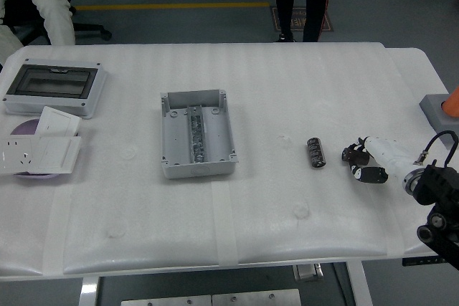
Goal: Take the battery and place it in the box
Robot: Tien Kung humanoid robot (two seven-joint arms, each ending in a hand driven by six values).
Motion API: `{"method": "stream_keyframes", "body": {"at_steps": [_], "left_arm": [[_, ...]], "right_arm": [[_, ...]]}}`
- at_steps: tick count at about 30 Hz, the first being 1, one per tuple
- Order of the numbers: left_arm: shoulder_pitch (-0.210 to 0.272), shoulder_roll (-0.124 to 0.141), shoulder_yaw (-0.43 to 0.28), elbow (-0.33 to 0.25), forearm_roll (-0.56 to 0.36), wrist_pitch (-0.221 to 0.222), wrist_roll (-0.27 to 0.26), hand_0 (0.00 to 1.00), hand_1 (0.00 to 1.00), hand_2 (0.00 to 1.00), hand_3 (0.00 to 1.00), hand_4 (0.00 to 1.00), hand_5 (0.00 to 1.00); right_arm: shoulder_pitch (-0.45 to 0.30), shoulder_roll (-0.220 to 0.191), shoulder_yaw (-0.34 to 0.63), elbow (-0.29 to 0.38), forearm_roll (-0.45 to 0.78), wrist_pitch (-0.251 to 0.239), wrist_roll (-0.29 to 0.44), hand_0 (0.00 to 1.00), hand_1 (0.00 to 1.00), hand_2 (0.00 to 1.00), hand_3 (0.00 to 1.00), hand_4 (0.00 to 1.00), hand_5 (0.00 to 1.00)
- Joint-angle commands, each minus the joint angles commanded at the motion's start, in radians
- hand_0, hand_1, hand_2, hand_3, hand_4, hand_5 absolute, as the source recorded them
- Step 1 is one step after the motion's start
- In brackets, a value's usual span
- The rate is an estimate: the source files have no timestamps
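Right hand (pixel 363 162), fingers curled around a second battery, nears the small black cylindrical battery (pixel 315 153): rigid, light, roll-prone; best pinched mid-body.

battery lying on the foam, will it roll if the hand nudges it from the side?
Probably. The battery is a small dark cylinder on its side, so a sideways nudge from the right hand would likely roll it toward the box. The ribbed foam table cover may slow it. It looks rigid, and its smooth casing might slip in a pinch.
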Motion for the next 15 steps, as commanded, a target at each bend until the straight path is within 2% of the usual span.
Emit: {"method": "stream_keyframes", "body": {"at_steps": [15], "left_arm": [[0.001, 0.003, 0.018, 0.001, -0.015, 0.005, -0.012, 0.368, 0.603, 0.559, 0.539, 0.54, 0.002]], "right_arm": [[0.001, 0.001, -0.015, -0.019, -0.02, 0.001, -0.003, 0.828, 0.631, 0.69, 0.731, 0.467, 0.288]]}}
